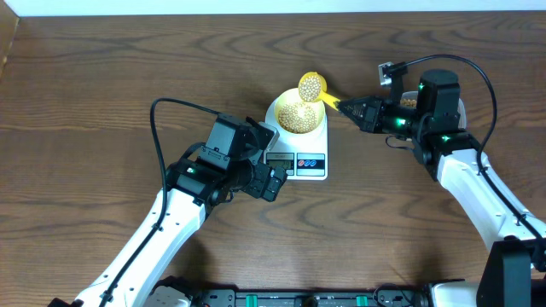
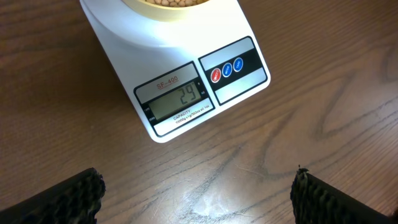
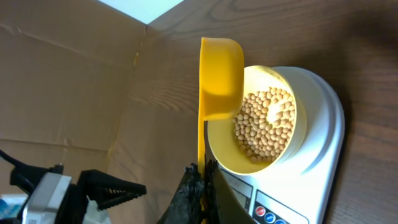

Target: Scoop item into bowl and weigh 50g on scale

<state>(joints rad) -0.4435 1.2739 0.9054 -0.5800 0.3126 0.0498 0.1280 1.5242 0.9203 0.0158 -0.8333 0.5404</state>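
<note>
A white scale (image 1: 299, 158) stands mid-table with the pale yellow bowl (image 1: 299, 116) on its platform, holding tan beans (image 1: 297, 114). Its display (image 2: 177, 99) reads 29. My right gripper (image 1: 354, 108) is shut on the handle of a yellow scoop (image 1: 311, 85), whose head hangs tilted over the bowl's far rim. The scoop (image 3: 221, 78) holds beans by the bowl's rim, and my gripper (image 3: 204, 171) pinches the thin handle. My left gripper (image 2: 199, 199) stands open and empty above the wood, just in front of the scale (image 2: 186, 56).
A container with more beans (image 1: 409, 101) shows partly behind my right arm. The table's far edge (image 1: 273, 15) runs along the top of the overhead view. Black cables arc above both arms.
</note>
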